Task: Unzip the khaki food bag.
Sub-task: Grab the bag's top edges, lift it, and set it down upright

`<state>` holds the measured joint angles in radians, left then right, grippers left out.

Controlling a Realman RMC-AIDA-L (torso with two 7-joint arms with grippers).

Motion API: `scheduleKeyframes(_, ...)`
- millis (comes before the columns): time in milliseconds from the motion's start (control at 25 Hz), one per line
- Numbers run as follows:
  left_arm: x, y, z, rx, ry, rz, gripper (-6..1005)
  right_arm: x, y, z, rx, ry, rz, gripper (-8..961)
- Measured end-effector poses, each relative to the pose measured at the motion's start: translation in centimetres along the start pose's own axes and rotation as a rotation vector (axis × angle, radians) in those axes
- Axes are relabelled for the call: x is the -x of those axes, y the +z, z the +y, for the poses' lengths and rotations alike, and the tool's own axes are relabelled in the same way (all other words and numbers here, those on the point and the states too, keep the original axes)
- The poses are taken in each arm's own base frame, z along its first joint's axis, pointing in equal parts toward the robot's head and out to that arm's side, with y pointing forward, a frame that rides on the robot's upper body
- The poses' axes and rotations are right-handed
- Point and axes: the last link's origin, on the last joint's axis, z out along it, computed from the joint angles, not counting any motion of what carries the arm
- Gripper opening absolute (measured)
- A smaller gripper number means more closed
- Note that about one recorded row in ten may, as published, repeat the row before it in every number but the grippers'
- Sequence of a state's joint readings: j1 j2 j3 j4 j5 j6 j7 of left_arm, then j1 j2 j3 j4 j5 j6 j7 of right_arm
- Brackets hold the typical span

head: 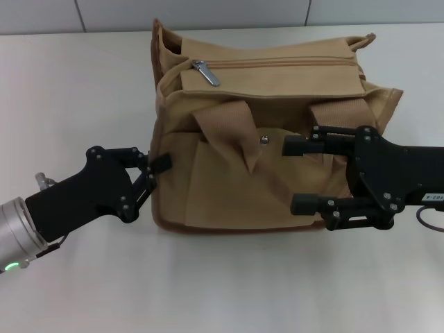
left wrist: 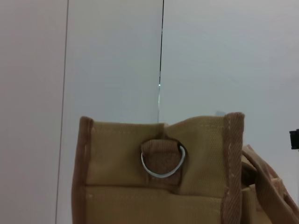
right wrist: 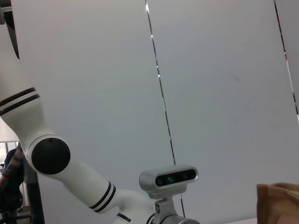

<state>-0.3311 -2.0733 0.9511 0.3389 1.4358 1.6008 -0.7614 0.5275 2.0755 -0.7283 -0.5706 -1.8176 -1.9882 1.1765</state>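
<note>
The khaki food bag stands on the white table; its top zipper is shut, with the silver pull at the left end. Two webbing handles hang over the front pocket with its metal snap. My left gripper is at the bag's left front corner, fingers close together and pinched on the edge. The left wrist view shows the bag's end with a D-ring. My right gripper hovers open over the bag's front right, holding nothing. A bag corner shows in the right wrist view.
The white table reaches a grey panelled wall behind the bag. In the right wrist view my left arm and its wrist camera stand before the wall.
</note>
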Motion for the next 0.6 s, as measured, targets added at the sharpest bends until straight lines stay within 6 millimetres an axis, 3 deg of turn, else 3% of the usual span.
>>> scheduleKeyframes(600, -0.54, -0.19, -0.50, -0.024, 0.010, 0.027, 59, 0.16, -0.69, -0.05, -0.041, -0.004, -0.029, 759)
